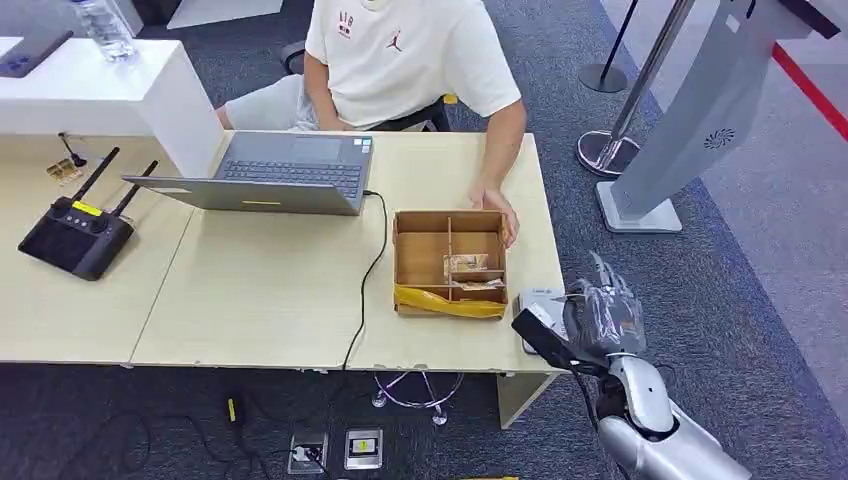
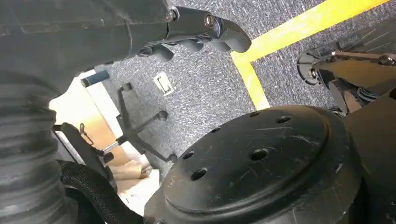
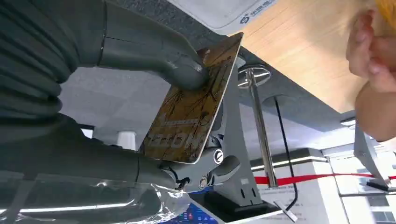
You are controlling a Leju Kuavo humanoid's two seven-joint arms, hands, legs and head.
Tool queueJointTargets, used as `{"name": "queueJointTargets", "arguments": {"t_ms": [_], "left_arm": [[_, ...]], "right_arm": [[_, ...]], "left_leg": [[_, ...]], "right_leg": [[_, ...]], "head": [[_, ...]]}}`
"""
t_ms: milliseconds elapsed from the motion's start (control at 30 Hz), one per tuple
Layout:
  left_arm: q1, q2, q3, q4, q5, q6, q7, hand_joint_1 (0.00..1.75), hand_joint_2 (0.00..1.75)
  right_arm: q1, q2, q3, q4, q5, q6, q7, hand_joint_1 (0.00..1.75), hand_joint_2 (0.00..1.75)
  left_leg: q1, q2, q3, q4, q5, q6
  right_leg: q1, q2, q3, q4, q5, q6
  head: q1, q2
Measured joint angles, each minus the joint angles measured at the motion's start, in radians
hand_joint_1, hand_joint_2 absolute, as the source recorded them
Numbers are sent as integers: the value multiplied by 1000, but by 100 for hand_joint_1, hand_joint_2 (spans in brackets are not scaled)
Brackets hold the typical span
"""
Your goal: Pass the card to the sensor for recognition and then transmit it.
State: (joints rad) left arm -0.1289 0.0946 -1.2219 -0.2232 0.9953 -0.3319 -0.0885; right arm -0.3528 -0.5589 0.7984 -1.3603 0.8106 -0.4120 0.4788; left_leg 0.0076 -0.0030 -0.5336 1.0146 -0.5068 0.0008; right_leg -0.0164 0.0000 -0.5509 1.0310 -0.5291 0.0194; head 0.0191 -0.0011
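My right hand hovers just off the table's right front corner, beside the small white-grey sensor that lies on the tabletop. The right wrist view shows the thumb and fingers pinching a golden-brown patterned card, with the sensor's white casing a short way beyond the card's edge. The card does not touch the sensor. Seen from its own wrist, my left hand hangs low over the carpet, holding nothing, fingers loosely bent.
A compartmented cardboard box with cards stands left of the sensor. A seated person rests a hand on its far right corner. A laptop with a black cable, a black remote controller, a stanchion base and a grey kiosk surround the table.
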Motion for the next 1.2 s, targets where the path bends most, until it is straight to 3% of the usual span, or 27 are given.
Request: {"name": "queueJointTargets", "arguments": {"t_ms": [800, 1200], "left_arm": [[0, -1, 0, 0, 0, 0, 0, 0, 175], [-1, -1, 0, 0, -16, 0, 6, 0, 175]], "right_arm": [[58, 2, -29, 18, -40, 38, -3, 175, 175], [91, 17, -26, 32, -82, 114, -32, 175, 175]], "left_leg": [[0, 0, 0, 0, 0, 0], [0, 0, 2, 0, 0, 0]], "right_leg": [[0, 0, 0, 0, 0, 0], [0, 0, 2, 0, 0, 0]], "head": [[0, 0], [0, 0]]}}
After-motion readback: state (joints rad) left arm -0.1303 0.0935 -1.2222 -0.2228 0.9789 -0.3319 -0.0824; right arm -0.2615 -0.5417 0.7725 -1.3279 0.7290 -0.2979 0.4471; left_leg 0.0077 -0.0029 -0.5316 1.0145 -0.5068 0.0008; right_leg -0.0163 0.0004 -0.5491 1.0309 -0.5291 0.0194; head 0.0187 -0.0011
